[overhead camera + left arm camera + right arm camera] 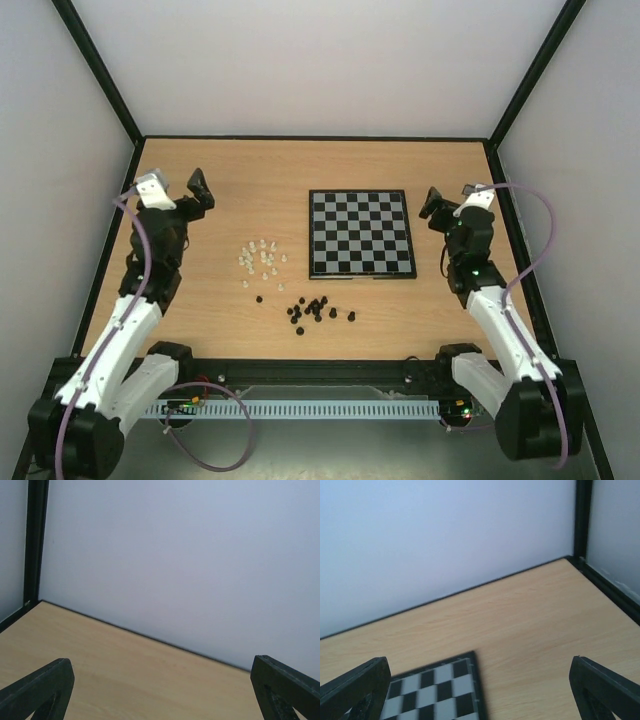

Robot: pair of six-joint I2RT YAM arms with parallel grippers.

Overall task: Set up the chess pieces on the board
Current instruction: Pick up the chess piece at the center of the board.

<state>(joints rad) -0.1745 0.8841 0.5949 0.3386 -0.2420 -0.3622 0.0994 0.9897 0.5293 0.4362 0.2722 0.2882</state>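
Left gripper [200, 188], right gripper [432, 203]: jaws wide, empty; advised: pinch an outlying one of the white chess pieces [262, 257] upright, low on its stem, for the board [360, 233].

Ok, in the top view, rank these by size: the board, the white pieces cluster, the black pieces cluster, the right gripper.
1. board
2 and 3. black pieces and white chess pieces: clusters of similar spread, not ranked
4. right gripper, possibly nearer the camera
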